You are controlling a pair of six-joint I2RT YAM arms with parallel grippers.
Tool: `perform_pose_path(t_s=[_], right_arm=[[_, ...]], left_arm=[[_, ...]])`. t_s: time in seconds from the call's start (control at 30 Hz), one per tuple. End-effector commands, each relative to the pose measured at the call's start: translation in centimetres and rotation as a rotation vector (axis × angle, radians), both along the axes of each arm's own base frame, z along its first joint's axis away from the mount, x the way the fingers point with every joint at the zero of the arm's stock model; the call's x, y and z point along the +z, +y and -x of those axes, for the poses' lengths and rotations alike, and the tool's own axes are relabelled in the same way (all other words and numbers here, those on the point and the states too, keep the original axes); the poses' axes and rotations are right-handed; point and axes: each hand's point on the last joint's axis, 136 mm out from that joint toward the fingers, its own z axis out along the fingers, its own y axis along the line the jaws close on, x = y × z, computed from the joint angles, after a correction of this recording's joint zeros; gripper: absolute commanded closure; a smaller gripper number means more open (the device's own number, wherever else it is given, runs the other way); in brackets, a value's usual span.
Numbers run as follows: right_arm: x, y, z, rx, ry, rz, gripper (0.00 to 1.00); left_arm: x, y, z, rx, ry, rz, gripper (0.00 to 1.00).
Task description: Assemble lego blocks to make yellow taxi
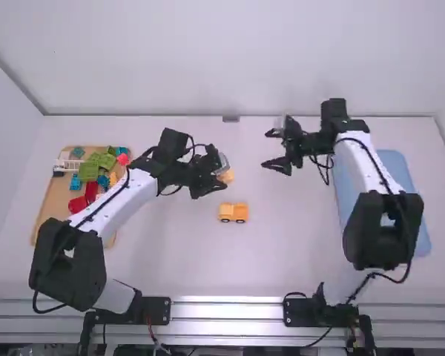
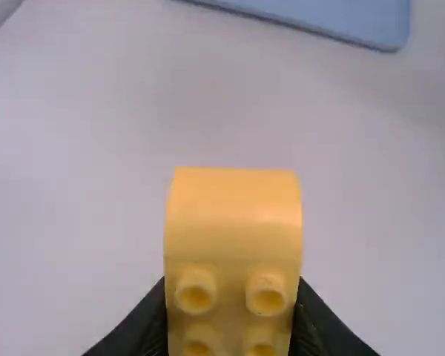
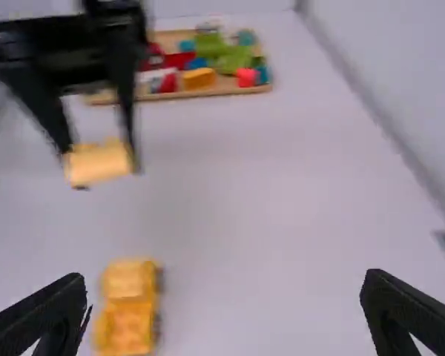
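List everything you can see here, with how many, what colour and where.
Curved block: one, yellow, held above the table.
Wheeled block vehicle: one, yellow, mid-table.
Wooden tray: one, tan, table's left side.
Assorted blocks: several, mixed green, red, blue, white, yellow, pink, on that tray.
Flat panel: one, blue, table's right side.
Arms: two, white and black, left and right.
Left tool: one, black, closed on the curved block.
Right tool: one, black, open, above the table.
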Motion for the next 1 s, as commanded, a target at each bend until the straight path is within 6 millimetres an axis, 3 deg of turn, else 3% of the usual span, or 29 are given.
perform_pose_path(t_s=[0.0,0.07,0.13,0.33,0.53,0.7,0.87,0.97], right_arm=[[0.1,-2.2,-0.6,-0.232,0.194,-0.032,0.02],[-1.1,-4.3,-1.8,-0.429,0.221,-0.002,0.02],[-1.6,-5.0,-1.6,-0.497,0.191,0.013,0.02],[-1.3,-6.0,2.1,-0.71,0.145,-0.02,0.02],[-0.3,-8.9,6.9,-1.027,0.082,-0.116,0.02],[0.6,-10.0,9.8,-1.121,0.001,-0.188,0.02],[1.5,-9.6,12.1,-1.097,-0.084,-0.245,0.02],[1.6,-9.9,13.1,-1.103,-0.113,-0.263,0.02]], left_arm=[[0.4,-0.6,-0.2,-0.008,-0.013,0.001,0.77],[0.5,-1.0,-0.1,-0.016,-0.024,0.004,0.77],[0.5,-1.4,-0.1,-0.02,-0.024,0.01,0.77],[-1.0,-3.7,0.0,-0.064,-0.016,0.012,0.77],[-4.2,-7.0,0.3,-0.088,0.003,-0.025,0.78],[-5.5,-9.2,1.0,-0.116,-0.003,-0.113,0.83],[-7.0,-11.0,1.2,-0.164,0.006,-0.237,0.83],[-9.2,-11.8,0.9,-0.2,0.029,-0.342,0.82]])
